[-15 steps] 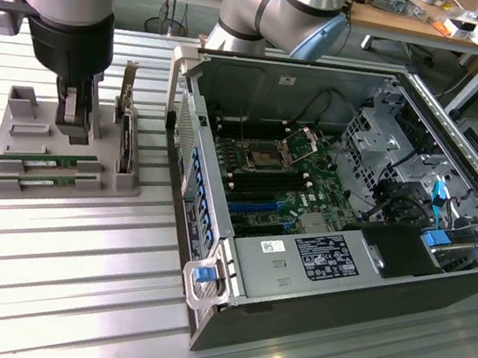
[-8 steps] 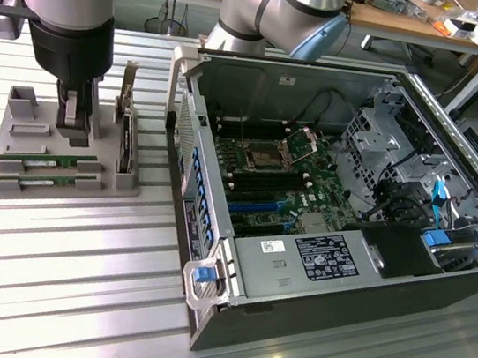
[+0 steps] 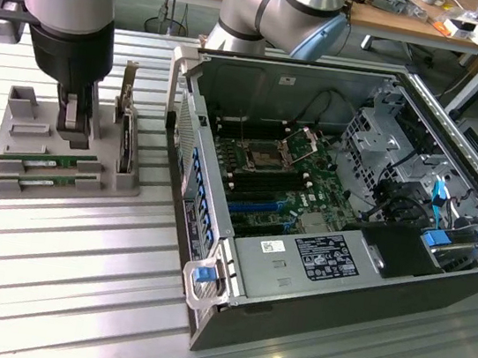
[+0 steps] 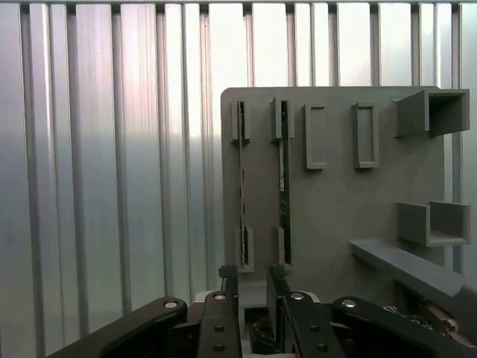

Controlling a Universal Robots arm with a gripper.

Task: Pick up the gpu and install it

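The tool (image 3: 77, 117) hangs over the grey tray (image 3: 6, 186), which sits on the worktop (image 3: 71, 298) toward its edge on the exterior view's left. The two fingers (image 4: 227, 313) of the tool stand spread, w/ a free gap between them, and they pinch nothing.

The gpu (image 3: 48, 158) stands on its long edge in a slot of the tray, not touched by the tool. Two green memory sticks sit in other slots, parallel and just beside each other.

The main relation: the gpu is lower than the tool and a bit toward the open PC case. Its long axis runs front to back, approx. square to the worktop's near edge. In the wrist view the gap of the fingers opens across the sticks' long axis, i.e. the pads face the flat sides of the sticks, and one stick lines up w/ the gap in my judgement.

The gpu, a dark card (image 3: 125, 132) w/ metal bracket, stands upright in the tray, at the end toward the open PC case (image 3: 360, 267), beside the tool but apart from it.
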